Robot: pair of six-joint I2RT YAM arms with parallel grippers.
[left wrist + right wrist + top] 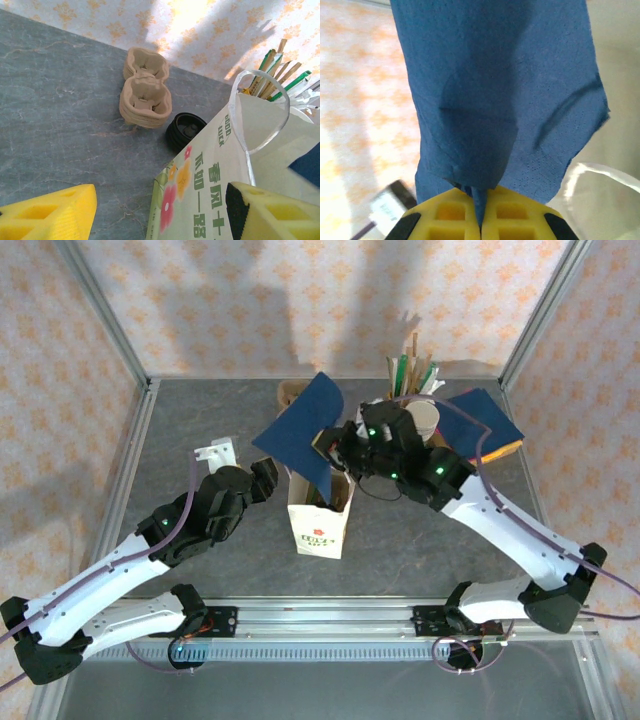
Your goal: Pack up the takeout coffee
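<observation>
The takeout coffee cannot be placed with certainty: a round black lid [186, 131] is seen on the counter [60, 100] just behind the paper bag [210, 190], but no cup wall is made out beneath it, and the bag's inside is dark. A blue napkin [495, 100] is pinched by the clenched right pincer [481, 222] above the bag's mouth, so the step is judged to be adding it. The left pincer [161, 200] is spread, the bag's edge seen between its fingers. The napkin's hanging corner is best centred over the opening, kept clear of the plastic handle [260, 110], lowered straight, and released only once well inside
</observation>
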